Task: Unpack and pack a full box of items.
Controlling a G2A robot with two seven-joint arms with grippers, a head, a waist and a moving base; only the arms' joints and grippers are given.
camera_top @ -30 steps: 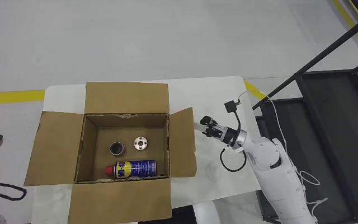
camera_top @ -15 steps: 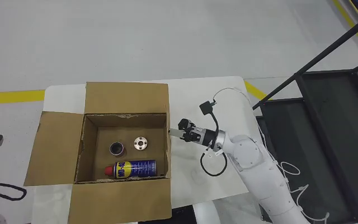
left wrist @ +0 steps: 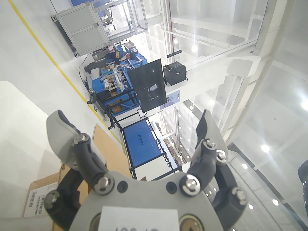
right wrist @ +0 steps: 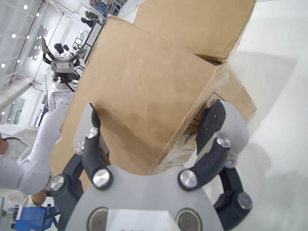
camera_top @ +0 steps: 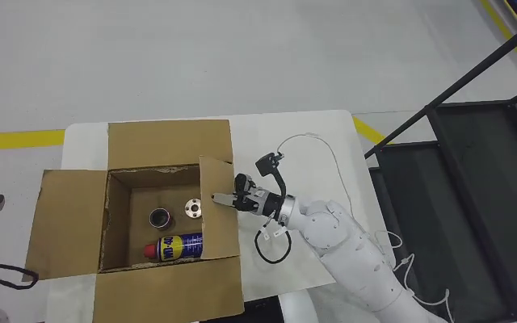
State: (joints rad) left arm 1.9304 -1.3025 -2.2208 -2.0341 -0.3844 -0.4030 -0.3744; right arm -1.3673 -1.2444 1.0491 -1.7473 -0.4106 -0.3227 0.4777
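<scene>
An open cardboard box [camera_top: 153, 171] sits on the white table [camera_top: 299, 137]. Inside lie a blue and yellow spray can [camera_top: 175, 246], a dark round cup [camera_top: 160, 217] and a small metal ring [camera_top: 193, 208]. The box's right flap [camera_top: 216, 206] stands raised. My right gripper [camera_top: 226, 199] is open and presses against its outer face; in the right wrist view the flap [right wrist: 144, 92] sits between the spread fingers of the gripper [right wrist: 155, 106]. My left gripper [left wrist: 131, 116] is open, empty and points up, away from the box. It also shows far off as the left gripper [right wrist: 61, 49].
A dark cart frame [camera_top: 468, 161] stands beyond the table's right edge, with a black bar slanting over it. A yellow floor line [camera_top: 32, 139] runs to the left. The box's other flaps [camera_top: 166, 299] lie spread outward.
My right gripper has travelled left across the table to the box. The right flap went from lying flat to standing up, and the whole box slid a little to the left.
</scene>
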